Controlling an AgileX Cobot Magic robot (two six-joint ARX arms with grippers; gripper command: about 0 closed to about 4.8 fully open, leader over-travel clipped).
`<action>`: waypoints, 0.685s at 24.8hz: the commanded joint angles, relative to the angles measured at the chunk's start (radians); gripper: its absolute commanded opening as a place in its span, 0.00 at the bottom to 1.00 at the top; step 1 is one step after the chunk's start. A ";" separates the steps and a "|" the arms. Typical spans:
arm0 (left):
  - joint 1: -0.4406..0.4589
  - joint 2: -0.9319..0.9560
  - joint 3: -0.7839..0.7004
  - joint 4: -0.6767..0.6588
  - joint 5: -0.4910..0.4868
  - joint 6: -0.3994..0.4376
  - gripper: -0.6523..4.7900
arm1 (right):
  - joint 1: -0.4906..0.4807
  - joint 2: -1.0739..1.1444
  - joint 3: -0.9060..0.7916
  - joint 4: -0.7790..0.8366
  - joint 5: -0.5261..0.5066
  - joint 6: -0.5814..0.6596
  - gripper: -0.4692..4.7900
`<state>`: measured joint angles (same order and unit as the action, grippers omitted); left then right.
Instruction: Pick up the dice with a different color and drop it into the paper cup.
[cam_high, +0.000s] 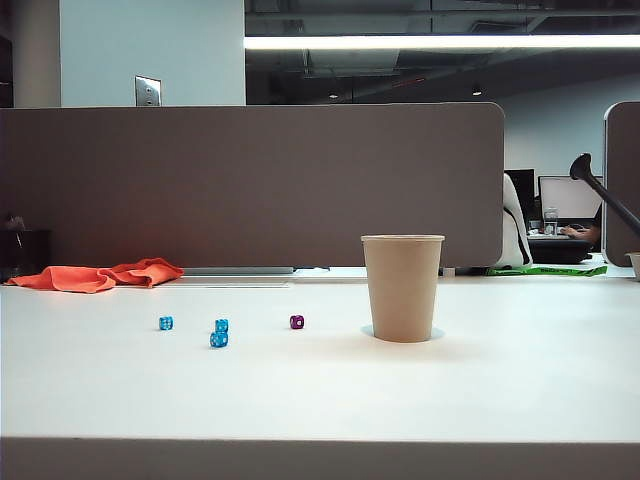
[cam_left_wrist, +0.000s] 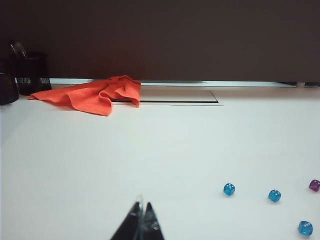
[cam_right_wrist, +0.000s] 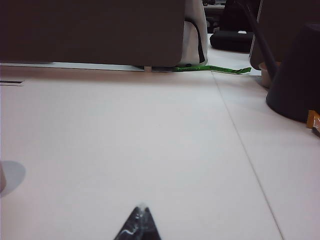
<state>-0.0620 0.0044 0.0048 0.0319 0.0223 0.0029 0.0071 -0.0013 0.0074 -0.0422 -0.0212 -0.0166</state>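
Observation:
The tiny purple dice with a different color (cam_high: 297, 322) lies on the white table just left of the tan paper cup (cam_high: 402, 287), which stands upright. Three blue dice (cam_high: 219, 339) sit further left. In the left wrist view the purple dice (cam_left_wrist: 314, 185) lies at the edge, with blue dice (cam_left_wrist: 274, 195) beside it. My left gripper (cam_left_wrist: 142, 206) is shut and empty, held low and well back from the dice. My right gripper (cam_right_wrist: 142, 209) is shut too, with nothing in it; only the edge of the cup is in its view. Neither gripper shows in the exterior view.
An orange cloth (cam_high: 98, 275) lies at the back left against the grey partition (cam_high: 250, 185). Black mesh holders (cam_left_wrist: 30, 72) stand at the far left. A dark lamp base (cam_right_wrist: 295, 80) and a green strip (cam_right_wrist: 212, 69) sit at the right.

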 joint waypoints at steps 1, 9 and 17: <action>-0.001 0.001 0.003 0.008 0.000 0.000 0.11 | 0.001 -0.001 -0.001 0.016 -0.005 -0.002 0.08; -0.001 0.001 0.003 0.009 0.000 0.000 0.11 | 0.001 -0.001 -0.001 0.016 -0.004 -0.001 0.08; -0.002 0.001 0.005 0.011 0.159 -0.087 0.11 | 0.001 -0.001 0.018 0.107 -0.059 0.024 0.08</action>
<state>-0.0620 0.0044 0.0048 0.0326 0.1215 -0.0803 0.0071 -0.0010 0.0090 0.0235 -0.0475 0.0013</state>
